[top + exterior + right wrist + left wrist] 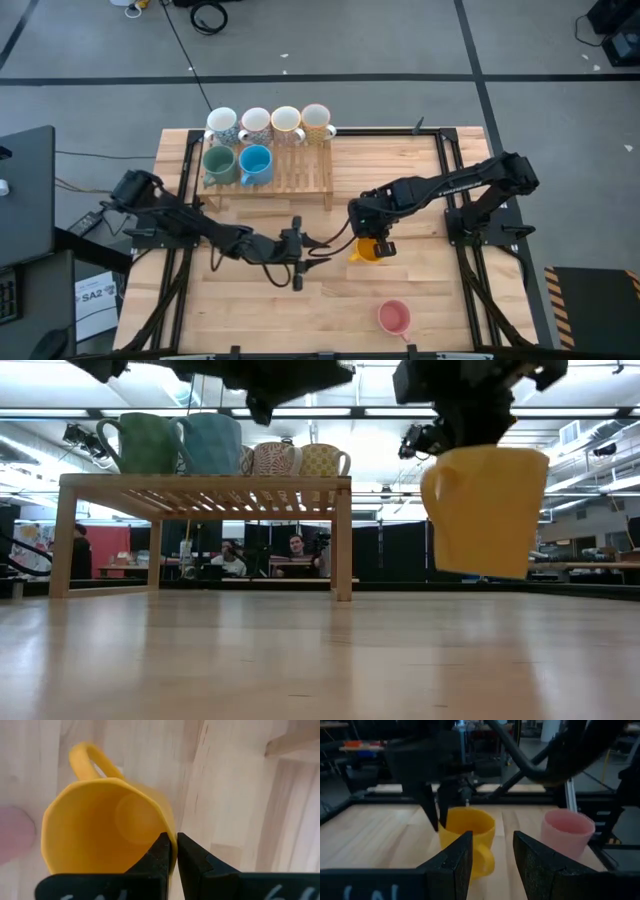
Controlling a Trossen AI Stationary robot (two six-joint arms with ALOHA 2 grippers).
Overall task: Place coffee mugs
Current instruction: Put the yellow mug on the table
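Observation:
A yellow-orange mug [367,250] hangs above the table's middle, with my right gripper [173,845] shut on its rim. Its handle [483,861] points toward my left gripper [492,854]. That gripper is open and level, coming from the table's left, its fingertips just short of the handle. A pink mug [394,317] stands on its base near the front edge. Several mugs stand on the wooden rack [300,172] at the far side: a green one [218,163], a blue one [255,163] and a row of patterned ones [270,123] behind. My right gripper pinches the mug's rim [171,831] on the side opposite the handle, one finger inside the cup and one outside. The fingers come from above, pointing steeply down. The mug [485,510] hangs below them, mouth up and slightly tilted, lifted clear of the table.
Bare wooden tabletop [440,290] lies around the pink mug and toward the near edge. The rack's right half [305,165] carries no mugs in its front row. People sit in the room beyond the table [295,550].

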